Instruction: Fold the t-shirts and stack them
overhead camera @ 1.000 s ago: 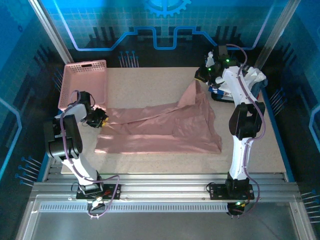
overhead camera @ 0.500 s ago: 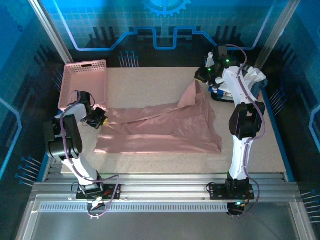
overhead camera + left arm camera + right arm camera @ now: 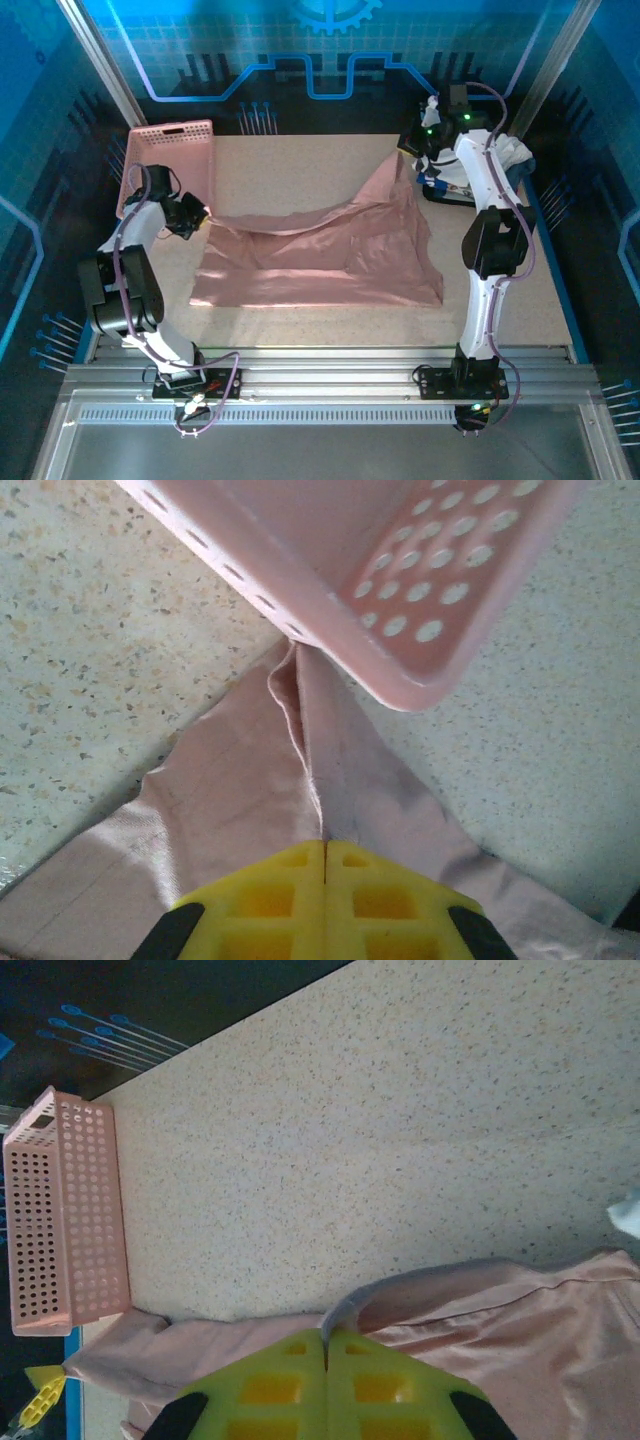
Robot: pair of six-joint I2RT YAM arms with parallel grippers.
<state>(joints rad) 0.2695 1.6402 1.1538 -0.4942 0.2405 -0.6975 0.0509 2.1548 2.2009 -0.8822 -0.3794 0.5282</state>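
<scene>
I see my left gripper (image 3: 188, 213) closed all the way. In its wrist view the two yellow pads (image 3: 270, 900) meet with no gap in the left gripper (image 3: 325, 848). A folded hem of the dusty-pink cloth t-shirt (image 3: 235, 800) runs straight into the line where they join, so I read that as a pinch on the shirt's corner. That corner sits just beside the near corner of the rigid pink plastic lattice basket (image 3: 400, 600); I can't tell whether cloth and basket touch.

My right gripper (image 3: 413, 150) is closed the same way. In its wrist view the yellow pads (image 3: 390, 1390) are pressed together in the right gripper (image 3: 326, 1345), and an edge of the dusty-pink cloth t-shirt (image 3: 520, 1310) curls up into them.

From the overhead camera the dusty-pink cloth t-shirt (image 3: 320, 260) lies across the middle of the speckled beige tabletop (image 3: 300, 165). Its near part is flat on the surface, and its far edge is raised at both ends where the grippers hold it, sagging between them. The right end is pulled up higher, into a peak. The pink plastic lattice basket (image 3: 165, 160) stands at the far left corner. A white cloth bundle (image 3: 514, 153) lies at the far right, behind the right arm.
</scene>
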